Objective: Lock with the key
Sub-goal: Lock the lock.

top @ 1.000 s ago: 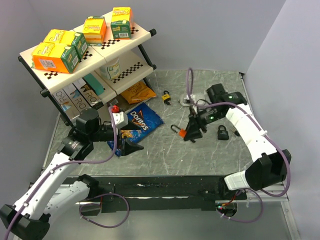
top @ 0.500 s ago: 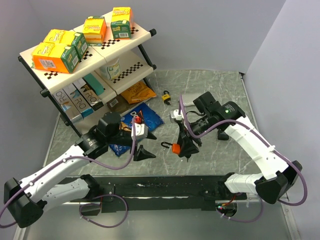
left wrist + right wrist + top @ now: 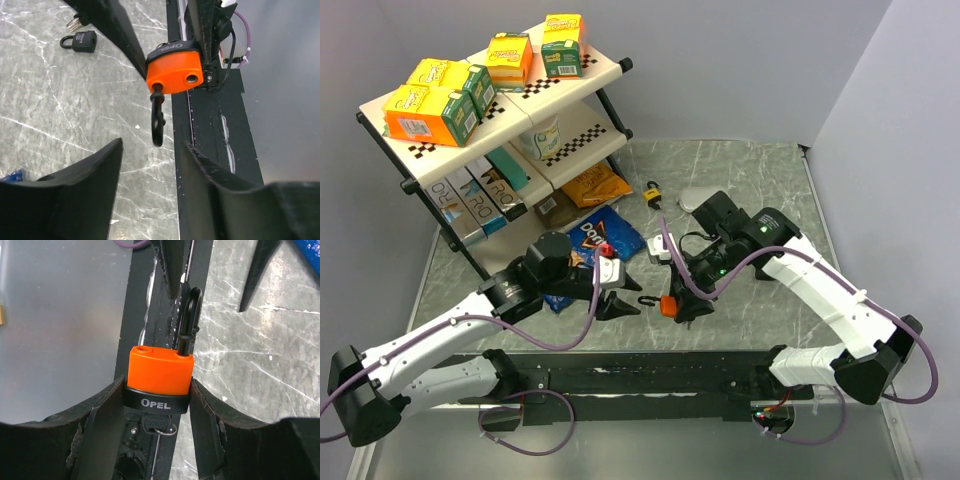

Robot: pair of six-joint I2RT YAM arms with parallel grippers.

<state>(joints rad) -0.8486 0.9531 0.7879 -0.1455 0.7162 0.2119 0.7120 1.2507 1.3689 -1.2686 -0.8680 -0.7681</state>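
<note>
An orange padlock (image 3: 160,372) with a black OPEL band sits between the fingers of my right gripper (image 3: 157,385), which is shut on its body. Its black shackle (image 3: 192,310) stands open, swung clear of one hole. The key (image 3: 157,426), a black head on a small ring, sticks in the lock's underside. In the top view the padlock (image 3: 668,305) hangs over the table's near edge, and my left gripper (image 3: 628,292) is just to its left. From the left wrist, the shackle (image 3: 157,120) dangles just ahead of my open left gripper (image 3: 151,145), which holds nothing.
A black padlock (image 3: 80,41) lies on the marble table behind the right arm. A yellow padlock (image 3: 652,192) lies farther back. A blue chips bag (image 3: 610,232) lies by the left arm, and a shelf (image 3: 470,120) of boxes stands at the back left. A black rail (image 3: 650,375) borders the near edge.
The right arm carried the orange padlock toward the near edge and left. My left gripper swung right to meet it, and its jaws narrowed.
</note>
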